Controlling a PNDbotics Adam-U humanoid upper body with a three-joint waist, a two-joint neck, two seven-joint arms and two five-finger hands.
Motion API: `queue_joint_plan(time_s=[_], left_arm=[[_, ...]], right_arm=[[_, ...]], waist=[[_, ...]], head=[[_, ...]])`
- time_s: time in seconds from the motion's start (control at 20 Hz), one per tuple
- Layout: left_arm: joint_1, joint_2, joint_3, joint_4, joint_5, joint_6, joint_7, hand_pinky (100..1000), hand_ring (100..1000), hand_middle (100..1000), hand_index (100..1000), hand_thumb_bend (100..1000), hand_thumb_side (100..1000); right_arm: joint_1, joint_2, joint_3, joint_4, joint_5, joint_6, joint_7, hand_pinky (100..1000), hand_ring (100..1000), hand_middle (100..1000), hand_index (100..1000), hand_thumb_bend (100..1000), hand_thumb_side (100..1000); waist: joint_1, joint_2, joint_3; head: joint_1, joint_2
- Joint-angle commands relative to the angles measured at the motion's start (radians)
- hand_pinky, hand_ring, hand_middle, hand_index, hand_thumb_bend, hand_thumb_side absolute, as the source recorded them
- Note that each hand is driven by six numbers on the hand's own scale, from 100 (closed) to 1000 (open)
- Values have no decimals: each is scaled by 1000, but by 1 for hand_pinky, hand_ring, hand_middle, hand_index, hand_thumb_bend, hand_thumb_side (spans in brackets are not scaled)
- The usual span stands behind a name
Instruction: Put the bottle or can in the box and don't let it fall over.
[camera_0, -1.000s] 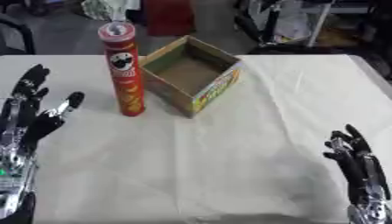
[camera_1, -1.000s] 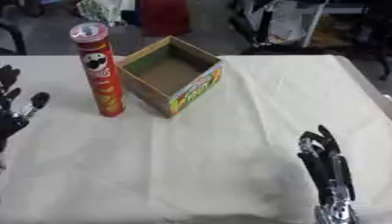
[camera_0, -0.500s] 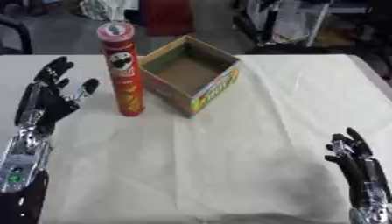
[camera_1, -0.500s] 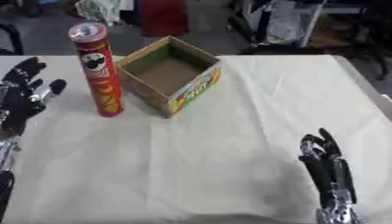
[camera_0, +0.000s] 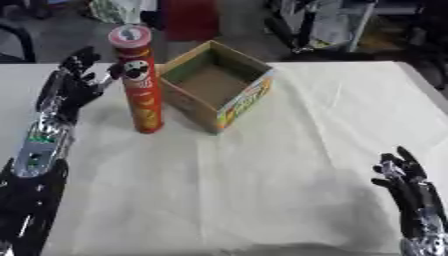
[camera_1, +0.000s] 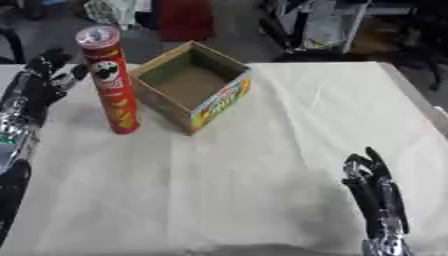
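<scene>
A tall red crisp can (camera_0: 138, 80) stands upright on the white cloth, just left of an open cardboard box (camera_0: 215, 85) that holds nothing. My left hand (camera_0: 74, 85) is open, fingers spread, a short way left of the can near its upper half and not touching it. My right hand (camera_1: 376, 192) rests open at the lower right corner, fingers up, far from both.
The white cloth (camera_0: 289, 165) covers the table and is wrinkled around the middle. Chairs, a red object and clutter stand beyond the far edge. The table's right edge runs close to my right hand.
My left hand has moved forward and right toward the can. The can, the box and my right hand have stayed put.
</scene>
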Motion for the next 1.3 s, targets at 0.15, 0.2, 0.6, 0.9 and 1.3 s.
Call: queue_joint_plan(time_s=[0.15,0.2,0.6,0.9,1.3], left_arm=[[-66,39,-30,115,-44,-47,-24,990,1000,800,899,711,326],[-75,39,-35,136,-50,-57,-28,990,1000,800,899,712,328],[-124,43,-62,229,-92,-92,-33,987,1000,797,896,723,341],[-160,39,-67,269,-110,-93,-6,985,1000,795,894,726,350],[-183,26,-82,300,-128,-95,-7,985,1000,769,875,692,312]], right_arm=[[-14,-12,1,-7,-8,-1,5,676,754,804,976,100,619],[-15,-11,2,-7,-8,-1,6,676,754,804,976,100,619],[-17,-11,5,-6,-12,-1,10,677,753,803,976,100,625],[-18,-10,9,-4,-14,-1,15,678,753,803,976,100,628],[-21,-9,11,-4,-16,-1,17,678,753,802,976,100,631]], waist=[[1,-7,-5],[2,-7,-6],[2,-8,-14],[2,-6,-22],[3,-6,-30]], head=[[7,2],[7,2],[10,1],[13,1],[15,0]])
